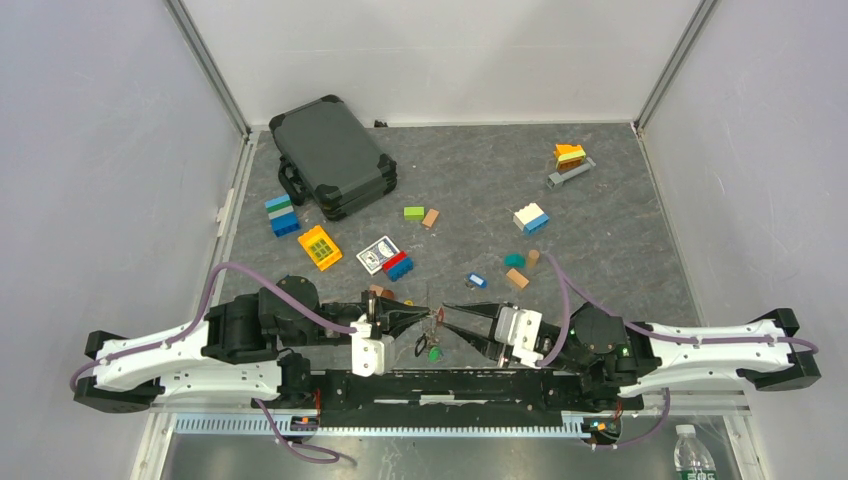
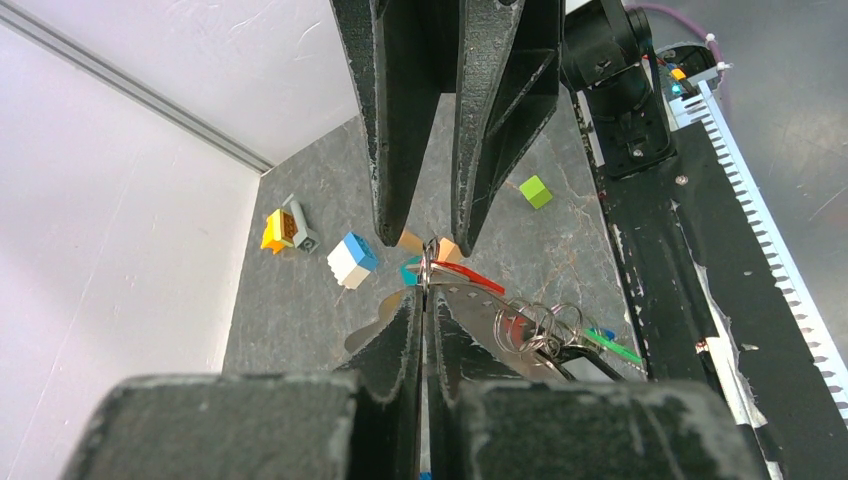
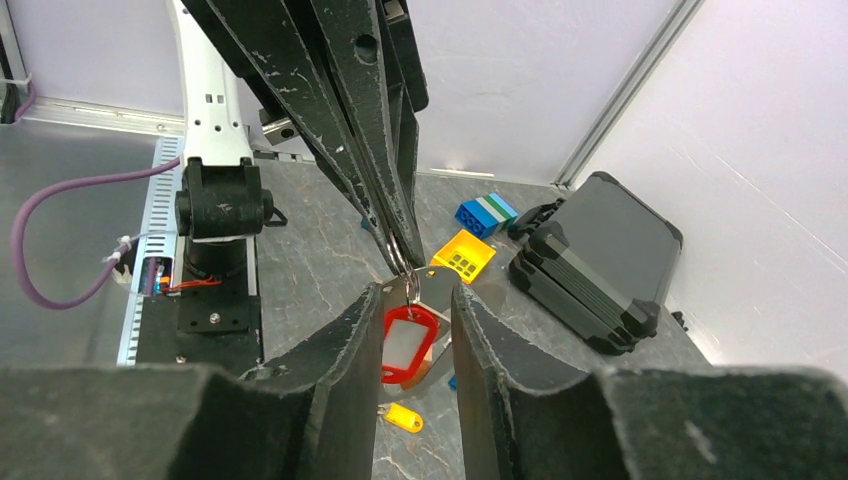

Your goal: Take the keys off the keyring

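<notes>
Pinched the keyring (image 2: 428, 263) in the clenched left gripper (image 2: 424, 300) at the counter's (image 1: 610, 250) near edge — straddled the red key (image 3: 405, 345) with the released right gripper (image 3: 417, 296).

Two end effectors (image 1: 428, 318) (image 1: 447, 312), one case (image 1: 333, 155), one card box (image 1: 378, 253), one bottle (image 1: 692, 455).

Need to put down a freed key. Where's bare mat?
Bare mat: between the black case and the orange-grey blocks, and along the right wall beyond the white-blue block. Crowded: around the card box, and where the left gripper and right gripper meet at the keyring.
</notes>
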### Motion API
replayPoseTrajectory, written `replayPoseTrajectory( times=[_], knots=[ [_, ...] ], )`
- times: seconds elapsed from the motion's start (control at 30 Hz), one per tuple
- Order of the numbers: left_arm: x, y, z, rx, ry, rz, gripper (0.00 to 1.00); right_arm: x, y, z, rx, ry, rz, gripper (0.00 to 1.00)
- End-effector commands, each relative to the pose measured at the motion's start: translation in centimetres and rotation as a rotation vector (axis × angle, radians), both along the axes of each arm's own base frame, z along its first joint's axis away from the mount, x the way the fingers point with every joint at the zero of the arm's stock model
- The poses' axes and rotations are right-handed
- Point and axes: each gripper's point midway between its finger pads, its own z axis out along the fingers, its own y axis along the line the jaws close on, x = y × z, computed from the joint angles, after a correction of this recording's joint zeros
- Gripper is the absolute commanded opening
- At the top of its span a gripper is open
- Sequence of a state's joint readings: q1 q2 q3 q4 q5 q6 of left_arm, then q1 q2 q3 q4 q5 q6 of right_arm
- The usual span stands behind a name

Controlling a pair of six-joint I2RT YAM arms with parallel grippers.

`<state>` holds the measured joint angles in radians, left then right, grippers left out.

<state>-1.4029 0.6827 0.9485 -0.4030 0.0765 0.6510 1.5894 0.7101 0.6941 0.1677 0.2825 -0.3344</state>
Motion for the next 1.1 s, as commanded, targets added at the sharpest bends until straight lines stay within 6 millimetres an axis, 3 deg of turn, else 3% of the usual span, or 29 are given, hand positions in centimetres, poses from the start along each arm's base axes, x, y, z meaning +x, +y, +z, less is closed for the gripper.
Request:
replayPoseTrajectory(
  times=[0.0, 0.53, 1.07],
  knots=[
    [0.0, -0.3, 2.0, -0.076, 0.015, 0.008, 0.02, -0.4, 0.2, 1.2, 0.067, 0.015, 0.022, 0.35],
    [0.1, -0.1, 2.3, -0.085, 0.012, 0.011, 0.02, 0.2, 1.2, -0.9, -0.026, 0.009, -0.015, 0.15],
    [0.1, 0.1, 2.8, -0.100, 0.002, 0.012, 0.02, 1.0, 1.1, -1.8, -0.058, 0.013, -0.064, 0.22]
  ],
)
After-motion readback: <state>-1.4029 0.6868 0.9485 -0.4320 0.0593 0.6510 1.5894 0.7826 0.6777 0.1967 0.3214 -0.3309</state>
